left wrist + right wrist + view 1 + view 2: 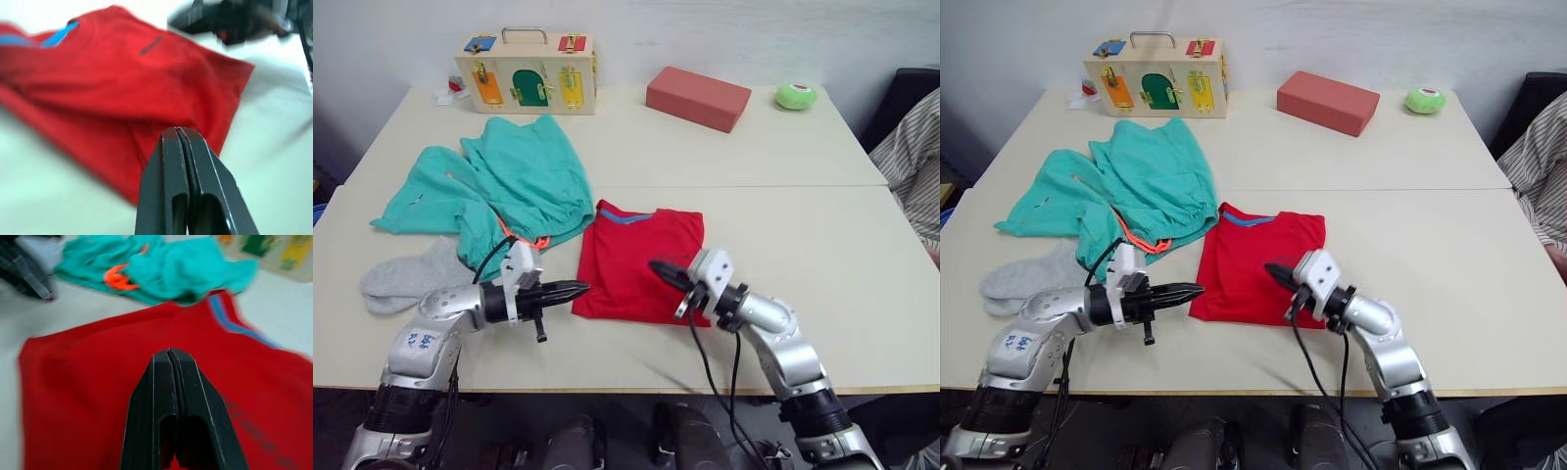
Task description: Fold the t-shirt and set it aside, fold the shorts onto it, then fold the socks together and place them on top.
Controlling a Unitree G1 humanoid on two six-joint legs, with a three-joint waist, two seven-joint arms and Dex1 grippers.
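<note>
The red t-shirt (641,259) lies folded into a rectangle at the table's middle front, its blue neckband on the far edge. Left of it the teal shorts (499,186) are spread crumpled, orange drawstring (524,240) showing. The grey socks (406,277) lie at the front left, partly under the shorts. My left gripper (579,288) is shut and empty, its tip just over the t-shirt's left edge, close to the near left corner. My right gripper (658,267) is shut and empty, hovering over the t-shirt's near right part.
A wooden latch box (526,73) stands at the back left. A red block (697,97) and a green round object (796,95) sit at the back right. A person's striped sleeve (911,166) is at the right edge.
</note>
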